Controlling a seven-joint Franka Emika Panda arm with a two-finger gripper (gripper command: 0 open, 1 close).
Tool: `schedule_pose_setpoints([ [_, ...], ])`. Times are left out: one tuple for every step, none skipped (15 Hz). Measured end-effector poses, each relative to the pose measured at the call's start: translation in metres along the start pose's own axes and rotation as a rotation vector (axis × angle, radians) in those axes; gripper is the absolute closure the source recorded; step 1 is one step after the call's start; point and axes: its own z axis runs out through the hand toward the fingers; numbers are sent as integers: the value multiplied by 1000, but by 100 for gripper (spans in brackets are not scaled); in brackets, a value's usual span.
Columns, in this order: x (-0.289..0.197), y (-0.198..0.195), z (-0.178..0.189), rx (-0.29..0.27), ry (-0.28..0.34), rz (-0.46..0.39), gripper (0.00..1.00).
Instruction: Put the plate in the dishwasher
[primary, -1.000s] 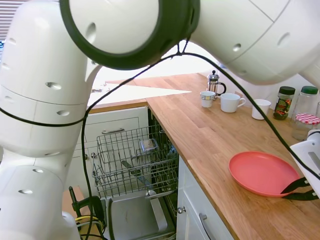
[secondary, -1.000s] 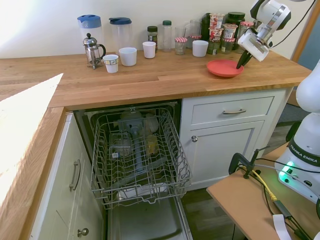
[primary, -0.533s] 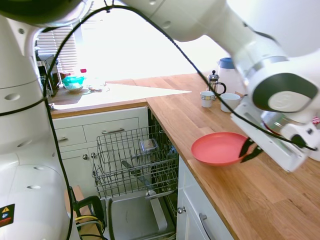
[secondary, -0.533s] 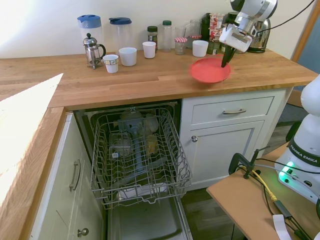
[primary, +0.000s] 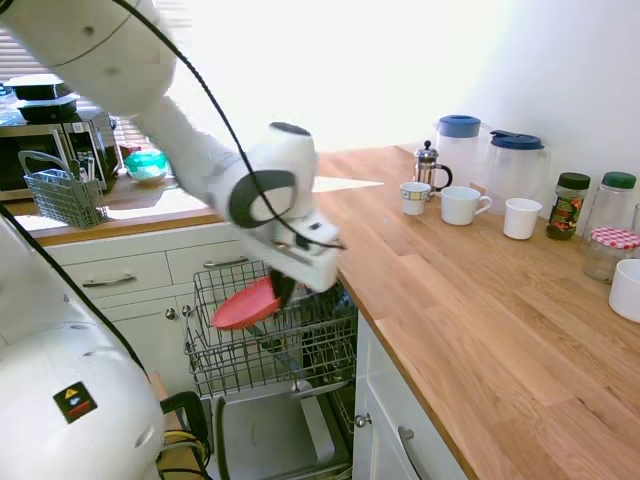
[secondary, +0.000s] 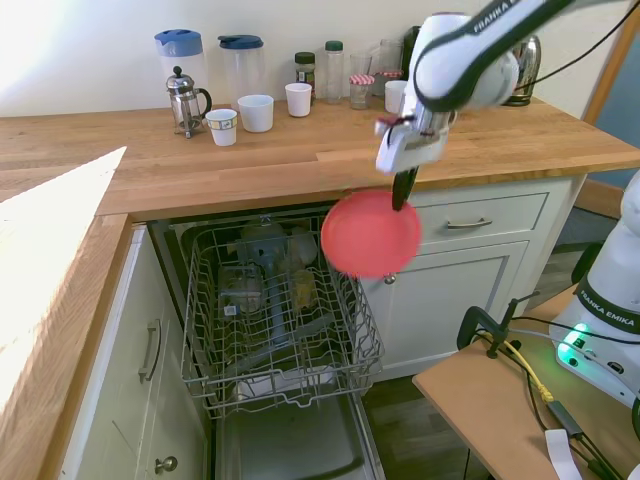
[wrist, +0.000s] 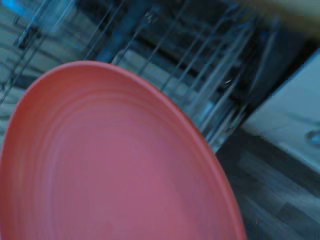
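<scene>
A bright kitchen: white cabinets under a long wooden table (secondary: 300, 150), with sun glaring across its left end. Set among the cabinets, the dishwasher (secondary: 275, 310) stands open, its grey wire rack (primary: 265, 330) pulled out over the lowered door. A few pieces already sit among the rack's wires, too small to name.

The arm reaches down off the table's front edge, and the tool (secondary: 402, 190) has its dark fingers closed on the rim of the plate (secondary: 370, 233). The coral-pink plate hangs in the air, tilted, over the right side of the rack and clear of the wires. In the wrist view the plate (wrist: 110, 165) fills most of the frame, with blurred rack wires and dark floor beyond it.

So the carrying step looks nearly done, and placing is what is left. My judgement is that the next move calls for lowering the plate toward a free stretch of the rack, turning it closer to upright so that it slips between the wires, and only then letting go. A tilted plate could catch on the rack's right wall or land on what already lies inside.

Along the far side of the table stand a small French press (secondary: 185, 100), two tall jugs with blue lids (secondary: 178, 55), white mugs (secondary: 256, 112) and a cluster of jars (secondary: 430, 60). A grey cutlery basket (primary: 62, 195) sits on the far counter by the microwave (primary: 45, 145).
</scene>
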Motion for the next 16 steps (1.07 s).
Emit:
schedule_pose_setpoints([
  [-48,-27,10,18,27,-37,100],
  [-96,-48,17,48,53,-79,100],
  [-138,-62,24,78,78,-129,100],
  [-166,-70,25,106,113,-175,100],
  [-184,-75,24,133,153,-204,100],
  [-193,-80,23,156,194,-229,100],
  [-199,-84,22,177,235,-253,100],
  [-200,-87,21,199,272,-276,100],
  [-200,-89,23,220,308,-302,100],
  [-199,-91,26,238,338,-327,100],
  [-199,-93,29,255,364,-352,100],
  [-200,-95,32,273,389,-376,100],
  [-205,-100,33,294,411,-398,100],
  [-209,-106,33,318,437,-419,100],
  [-212,-115,31,346,467,-436,100],
  [-211,-125,27,377,500,-448,100],
])
